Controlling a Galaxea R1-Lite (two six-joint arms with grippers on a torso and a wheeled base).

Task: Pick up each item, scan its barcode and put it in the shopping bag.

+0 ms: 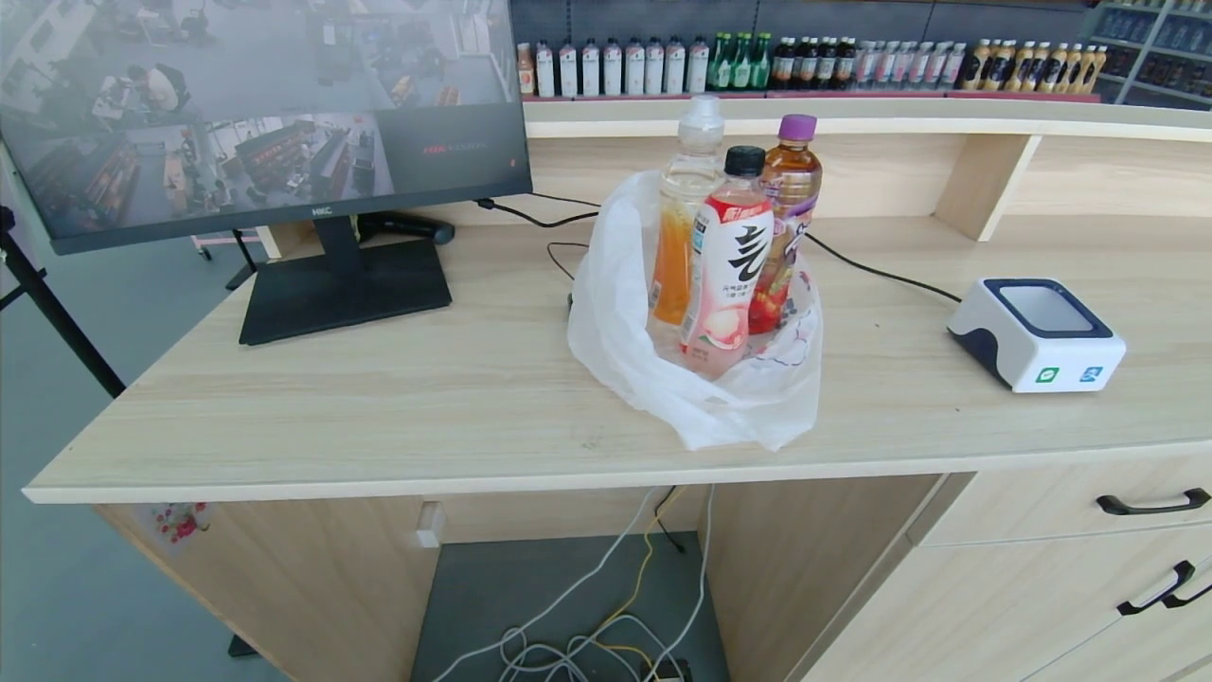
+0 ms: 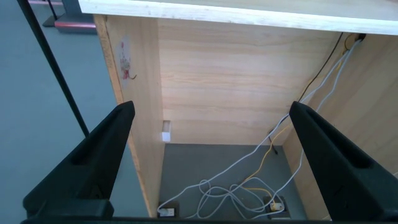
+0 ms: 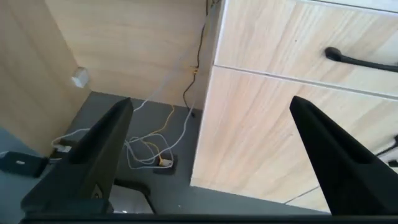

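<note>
A white plastic shopping bag [image 1: 625, 350] sits in the middle of the wooden counter [image 1: 379, 398]. Three bottles stand upright inside it: an orange drink with a clear cap [image 1: 680, 223], a pink peach drink with a black cap [image 1: 729, 270], and a brown tea with a purple cap [image 1: 788, 204]. A white and dark blue barcode scanner [image 1: 1035, 333] rests on the counter to the bag's right. My left gripper [image 2: 211, 162] hangs open below the counter edge, facing the knee space. My right gripper [image 3: 211, 162] is open too, low in front of the drawers.
A monitor [image 1: 256, 104] on a black stand [image 1: 346, 289] occupies the counter's left. Cables [image 1: 587, 625] trail on the floor in the knee space. Drawers with black handles [image 1: 1155, 502] are at the right. A shelf of bottles [image 1: 805, 64] runs behind the counter.
</note>
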